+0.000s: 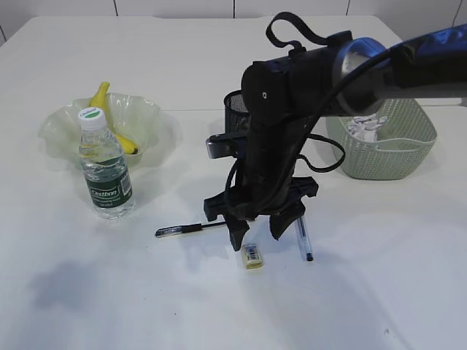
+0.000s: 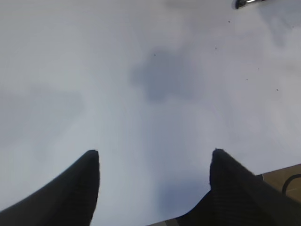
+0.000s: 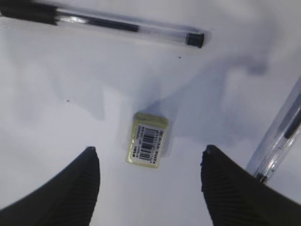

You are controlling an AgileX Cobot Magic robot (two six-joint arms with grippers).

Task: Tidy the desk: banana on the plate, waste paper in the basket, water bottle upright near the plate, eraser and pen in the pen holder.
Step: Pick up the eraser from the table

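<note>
Where the right arm's spread fingers [image 3: 148, 186] hang, the small yellow barcoded eraser [image 3: 147, 145] lies on the white table [image 1: 379, 277] between their tips, slightly ahead. Long axis runs fore-aft, across the gap; left fingers [image 2: 155, 181] spread too, over bare table.

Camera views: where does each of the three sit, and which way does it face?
Exterior: raised in front of the table, slanting down; shows the right arm over the eraser.
Left wrist: on the left arm, facing bare table; left gripper fingertips open.
Right wrist: facing down at the eraser between open right gripper fingertips.
Shared: exterior and right wrist show the eraser and both pens.
</note>
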